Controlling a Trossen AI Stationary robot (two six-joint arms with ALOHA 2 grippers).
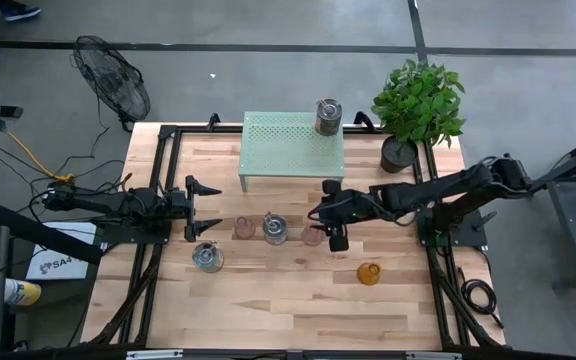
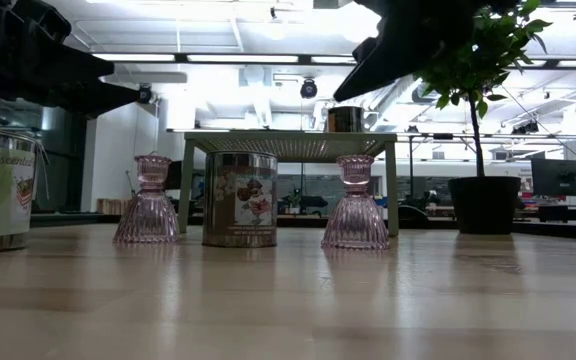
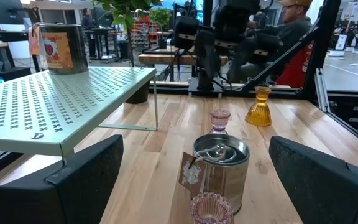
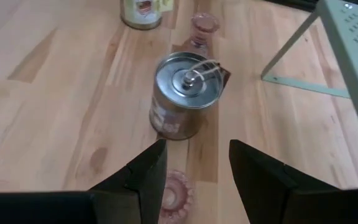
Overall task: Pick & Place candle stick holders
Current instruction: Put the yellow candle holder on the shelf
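**Right gripper over a pink holder, mid-table**

Pink holder (image 1: 313, 236) at frame centre, just right of a metal tin (image 1: 275, 229); second pink holder (image 1: 244, 228) left of that tin. Another tin (image 1: 207, 257) lower left, amber holder (image 1: 369, 274) lower right, third tin (image 1: 328, 116) on the green stand (image 1: 283, 150) at upper centre. Right gripper (image 4: 192, 168) hangs above the first pink holder, fingers spread, nothing gripped. Left gripper (image 1: 206, 210) waits at centre left, fingers spread, empty. Plant (image 1: 418, 105) upper right.
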